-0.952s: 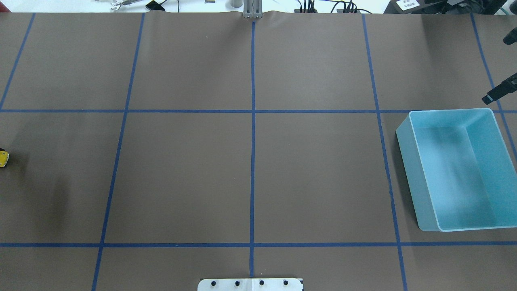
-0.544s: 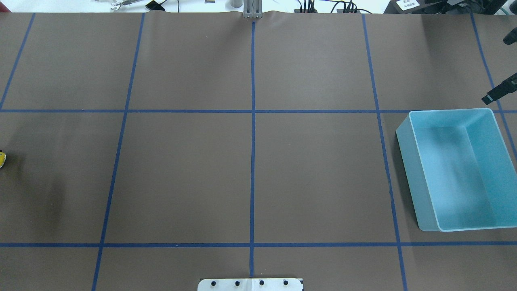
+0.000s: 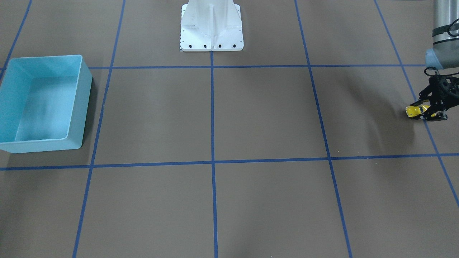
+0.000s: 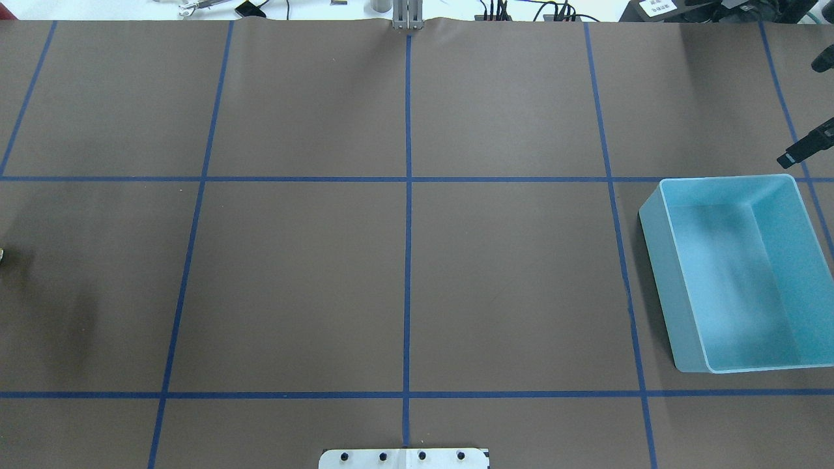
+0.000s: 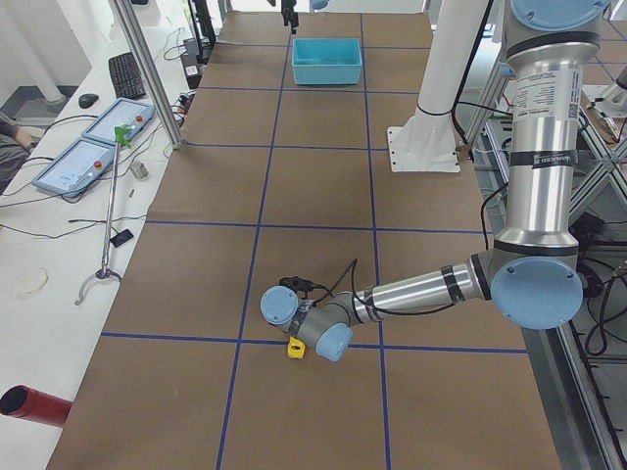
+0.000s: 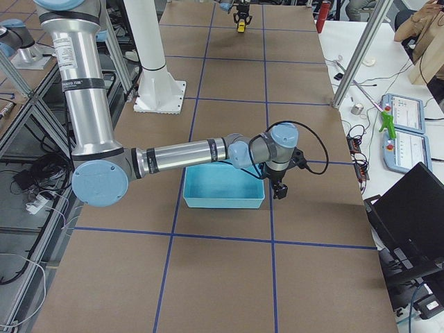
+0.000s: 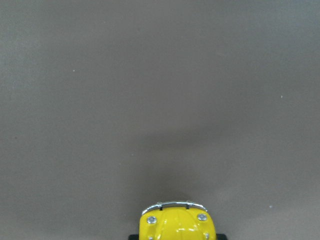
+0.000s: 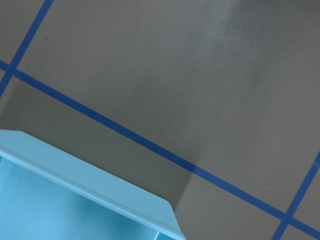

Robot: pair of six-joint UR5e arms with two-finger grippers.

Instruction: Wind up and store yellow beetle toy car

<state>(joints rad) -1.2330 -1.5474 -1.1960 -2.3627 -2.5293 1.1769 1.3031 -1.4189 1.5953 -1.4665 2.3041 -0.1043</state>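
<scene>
The yellow beetle toy car [image 3: 413, 111] is at the table's far left end, between the black fingers of my left gripper [image 3: 428, 111], which is shut on it. The left wrist view shows its yellow body and silver bumper [image 7: 176, 222] at the bottom edge, low over the brown mat. I cannot tell whether its wheels touch. It is also visible in the side views [image 5: 294, 347] [image 6: 241, 26]. My right gripper [image 6: 277, 189] hangs just beyond the far right corner of the light blue bin [image 4: 736, 273]. It is open.
The bin [image 3: 43, 102] is empty and sits on the right side of the brown mat with its blue tape grid [image 4: 407, 260]. The white robot base plate [image 3: 211, 36] is at the near edge. A side bench holds tablets and tools [image 5: 98, 147].
In the overhead view the yellow car has slid further left and now is almost out of the frame. The right gripper and the bin have not moved.
</scene>
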